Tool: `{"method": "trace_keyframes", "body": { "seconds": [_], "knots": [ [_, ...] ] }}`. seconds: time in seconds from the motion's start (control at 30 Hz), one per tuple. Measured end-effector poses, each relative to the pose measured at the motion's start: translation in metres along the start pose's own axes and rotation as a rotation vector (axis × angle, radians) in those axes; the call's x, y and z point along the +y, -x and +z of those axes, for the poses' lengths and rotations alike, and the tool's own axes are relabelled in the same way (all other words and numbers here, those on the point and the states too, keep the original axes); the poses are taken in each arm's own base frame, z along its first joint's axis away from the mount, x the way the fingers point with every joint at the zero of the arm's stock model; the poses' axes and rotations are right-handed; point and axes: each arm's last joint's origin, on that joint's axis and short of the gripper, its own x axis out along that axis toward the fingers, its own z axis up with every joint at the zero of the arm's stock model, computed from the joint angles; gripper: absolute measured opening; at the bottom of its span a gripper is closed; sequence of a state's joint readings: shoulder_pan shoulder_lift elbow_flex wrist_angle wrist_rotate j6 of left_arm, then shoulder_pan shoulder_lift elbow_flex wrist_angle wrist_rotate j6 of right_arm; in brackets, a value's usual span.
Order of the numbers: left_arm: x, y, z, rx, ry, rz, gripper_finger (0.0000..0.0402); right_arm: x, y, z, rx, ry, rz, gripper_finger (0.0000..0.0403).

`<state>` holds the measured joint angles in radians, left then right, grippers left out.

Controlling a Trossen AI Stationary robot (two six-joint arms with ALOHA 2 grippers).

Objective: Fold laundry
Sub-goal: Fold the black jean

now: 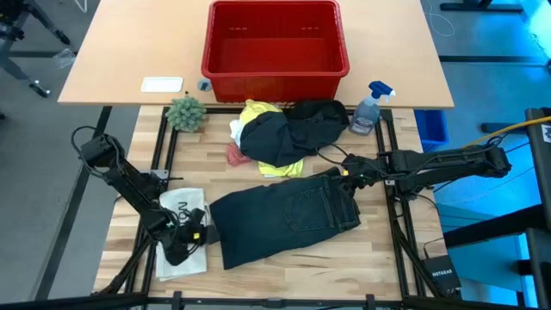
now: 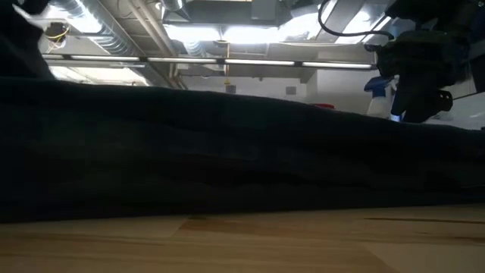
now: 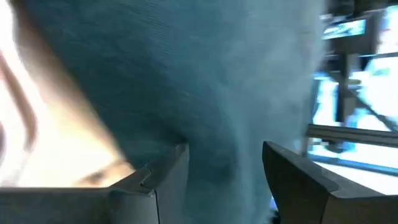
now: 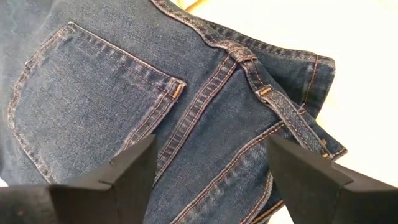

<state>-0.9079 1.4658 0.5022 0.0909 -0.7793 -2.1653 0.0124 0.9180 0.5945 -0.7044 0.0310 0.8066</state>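
The dark blue trousers (image 1: 284,215) lie folded flat on the wooden table, back pocket (image 4: 93,99) up; they fill the low view (image 2: 227,152). My left gripper (image 1: 203,222) is open at their left edge, with blurred denim (image 3: 205,81) right before its fingers. My right gripper (image 1: 346,176) hangs open above the waistband's belt loop (image 4: 292,118), fingers either side and clear of it. Behind the trousers, a yellow T-shirt (image 1: 258,112) and a black garment (image 1: 297,129) lie heaped, with a pink cloth (image 1: 234,155) and a white cloth (image 1: 237,129) at the heap's left. My left gripper stands level at the trousers' left edge with denim (image 3: 217,155) showing in the gap between its fingers (image 3: 168,180); the blur hides whether they touch it.
A flat white printed item (image 1: 176,211) lies under my left arm at the near left. A red basket (image 1: 275,77) stands at the back, with a small green plant (image 1: 185,112) to its left and a spray bottle (image 1: 368,108) to its right. A white card (image 1: 162,83) lies far left.
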Motion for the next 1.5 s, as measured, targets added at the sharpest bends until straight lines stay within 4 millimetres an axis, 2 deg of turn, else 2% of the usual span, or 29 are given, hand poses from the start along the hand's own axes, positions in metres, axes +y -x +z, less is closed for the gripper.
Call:
{"method": "trace_keyframes", "body": {
  "seconds": [0.3,0.5,0.8,1.07,1.17,1.23,1.33,1.5],
  "knots": [
    [0.006,-0.007,0.007,0.135,-0.012,0.202,0.0196,0.000,0.000,0.000,-0.001,0.000,-0.002,0.0289],
    [0.004,-0.010,0.010,0.104,-0.011,0.189,0.0196,0.000,0.000,0.000,0.000,-0.002,-0.003,0.0289],
    [0.001,-0.040,0.025,-0.029,0.008,0.159,0.0196,0.000,0.000,0.000,-0.001,-0.019,-0.002,0.0289],
    [-0.002,-0.047,0.028,-0.028,-0.010,0.137,0.0193,0.000,0.000,0.000,-0.006,-0.024,-0.006,0.0289],
    [-0.003,-0.050,0.030,-0.028,0.003,0.136,0.0166,0.000,0.000,0.000,-0.010,-0.024,-0.009,0.0289],
    [-0.004,-0.051,0.031,-0.028,0.003,0.132,0.0118,0.000,0.000,0.001,-0.015,-0.024,-0.004,0.0289],
    [-0.007,-0.053,0.031,-0.023,-0.047,0.099,0.0026,0.004,0.000,0.004,-0.037,-0.014,0.043,0.0289],
    [-0.018,-0.055,0.033,-0.068,-0.067,-0.007,0.0004,0.017,-0.001,0.015,-0.125,0.024,0.187,0.0289]
  ]
}}
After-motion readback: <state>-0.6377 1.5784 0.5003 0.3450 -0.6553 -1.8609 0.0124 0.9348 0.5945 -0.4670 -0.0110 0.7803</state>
